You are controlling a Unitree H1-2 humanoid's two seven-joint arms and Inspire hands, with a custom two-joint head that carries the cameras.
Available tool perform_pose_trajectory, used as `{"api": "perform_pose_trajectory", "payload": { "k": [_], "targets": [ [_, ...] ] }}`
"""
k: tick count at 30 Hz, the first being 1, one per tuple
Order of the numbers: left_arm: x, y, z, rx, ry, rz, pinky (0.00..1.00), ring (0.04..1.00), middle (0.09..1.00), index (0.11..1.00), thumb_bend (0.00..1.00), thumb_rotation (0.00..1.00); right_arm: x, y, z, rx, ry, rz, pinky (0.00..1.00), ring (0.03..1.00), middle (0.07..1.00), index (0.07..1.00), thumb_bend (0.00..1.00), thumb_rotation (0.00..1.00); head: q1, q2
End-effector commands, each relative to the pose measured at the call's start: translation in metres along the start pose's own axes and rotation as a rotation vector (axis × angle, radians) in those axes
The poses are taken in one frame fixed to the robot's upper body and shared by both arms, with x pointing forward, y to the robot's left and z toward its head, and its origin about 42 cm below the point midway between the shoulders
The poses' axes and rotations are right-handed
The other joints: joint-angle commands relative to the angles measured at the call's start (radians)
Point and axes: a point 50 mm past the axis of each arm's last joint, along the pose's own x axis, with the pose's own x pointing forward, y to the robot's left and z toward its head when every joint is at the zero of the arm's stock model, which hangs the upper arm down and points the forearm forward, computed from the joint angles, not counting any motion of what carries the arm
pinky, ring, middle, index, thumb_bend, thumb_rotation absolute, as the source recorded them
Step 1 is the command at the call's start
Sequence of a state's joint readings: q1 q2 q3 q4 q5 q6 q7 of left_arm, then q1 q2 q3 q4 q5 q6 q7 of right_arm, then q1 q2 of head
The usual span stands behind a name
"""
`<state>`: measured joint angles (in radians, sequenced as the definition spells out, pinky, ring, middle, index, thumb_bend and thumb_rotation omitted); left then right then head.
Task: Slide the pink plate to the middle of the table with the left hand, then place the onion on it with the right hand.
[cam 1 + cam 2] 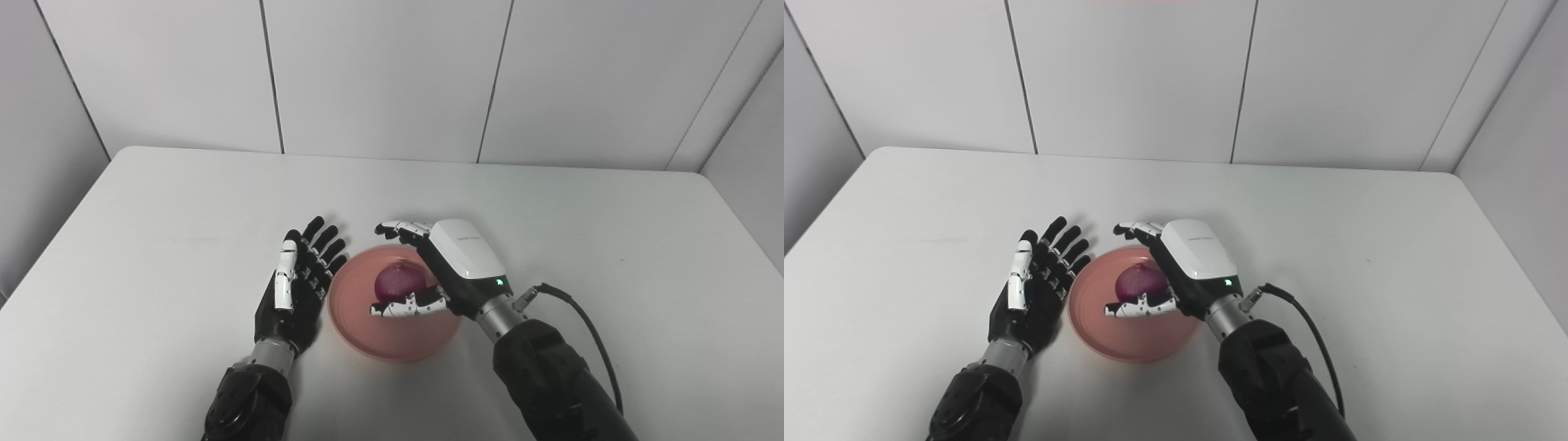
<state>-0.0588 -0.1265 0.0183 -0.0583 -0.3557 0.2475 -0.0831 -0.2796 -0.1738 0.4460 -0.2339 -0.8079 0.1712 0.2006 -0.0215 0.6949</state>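
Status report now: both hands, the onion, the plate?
Left hand open, beside pink plate. Right hand around onion over the plate; grip or release unclear. Nothing in the way.

White table (184,202), matte, fills most of frame. Pink plate (361,327) sits flat on it, lower centre. Onion (399,282) rests on the plate, not on the tabletop.

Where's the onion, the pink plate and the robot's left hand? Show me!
onion (399,282), left eye view, on its purple top.
plate (392,343), left eye view, on the bare near part of the dish.
left hand (1032,288), right eye view, on the black palm.
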Motion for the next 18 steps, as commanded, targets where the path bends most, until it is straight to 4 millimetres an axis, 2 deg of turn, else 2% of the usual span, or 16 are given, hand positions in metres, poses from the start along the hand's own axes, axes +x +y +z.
{"api": "perform_pose_trajectory", "payload": {
  "k": [1,7,10,11,18],
  "targets": [
    [0.001,-0.003,0.0,-0.001,0.006,0.001,0.92,0.916,0.919,0.902,0.43,1.0,0.004,-0.022,0.012,0.004,-0.069,-0.107,0.69,0.761,0.796,0.805,0.88,0.49,0.0,0.001],
    [0.002,-0.002,-0.001,-0.002,0.003,-0.002,0.92,0.92,0.919,0.904,0.43,1.0,-0.001,-0.034,0.004,0.059,-0.031,-0.172,0.73,0.81,0.84,0.857,0.89,0.56,-0.007,0.0],
    [0.002,-0.002,-0.001,-0.004,0.004,0.001,0.92,0.914,0.918,0.905,0.43,1.0,-0.008,-0.036,-0.007,0.097,0.001,-0.21,0.73,0.815,0.848,0.861,0.89,0.64,-0.011,-0.002],
    [0.002,-0.002,-0.001,-0.004,0.005,0.004,0.91,0.906,0.913,0.901,0.43,1.0,-0.01,-0.037,-0.01,0.11,0.011,-0.216,0.74,0.825,0.856,0.866,0.86,0.71,-0.011,-0.002],
    [0.001,-0.001,-0.001,-0.005,0.003,0.005,0.91,0.9,0.911,0.899,0.43,1.0,-0.029,-0.039,-0.028,0.233,0.102,-0.274,0.75,0.841,0.877,0.876,0.7,0.99,-0.013,-0.001]
  ]
}}
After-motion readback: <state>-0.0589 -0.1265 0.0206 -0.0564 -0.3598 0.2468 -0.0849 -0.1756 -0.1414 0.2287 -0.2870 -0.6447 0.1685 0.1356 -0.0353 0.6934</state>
